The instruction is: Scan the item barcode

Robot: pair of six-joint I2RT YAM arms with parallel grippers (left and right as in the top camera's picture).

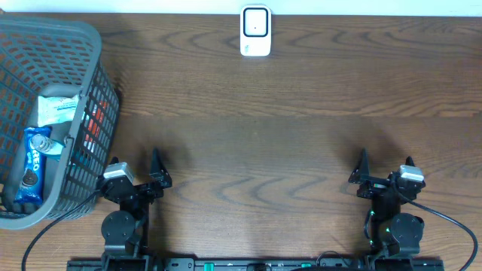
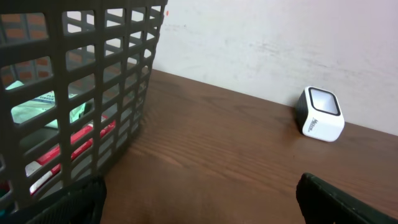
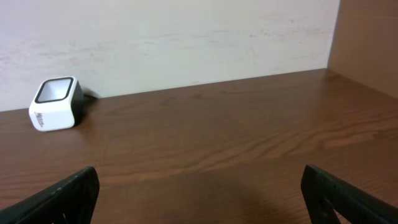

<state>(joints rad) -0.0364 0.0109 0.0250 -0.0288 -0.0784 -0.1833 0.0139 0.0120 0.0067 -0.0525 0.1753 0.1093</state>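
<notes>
The white barcode scanner point(image 1: 255, 31) stands at the table's far edge, also seen in the left wrist view point(image 2: 320, 114) and the right wrist view point(image 3: 55, 103). Packaged items lie inside the grey basket point(image 1: 89, 38) on the left: a blue Oreo pack point(image 1: 32, 165), a green-and-white packet point(image 1: 58, 110) and a red pack point(image 1: 92, 124). My left gripper point(image 1: 135, 167) rests near the front edge beside the basket, open and empty point(image 2: 199, 205). My right gripper point(image 1: 385, 167) rests at the front right, open and empty point(image 3: 200, 199).
The basket's mesh wall point(image 2: 93, 74) rises close to the left gripper's left side. A white wall runs behind the table's far edge. Brown wooden tabletop point(image 1: 263, 150) stretches between the grippers and the scanner.
</notes>
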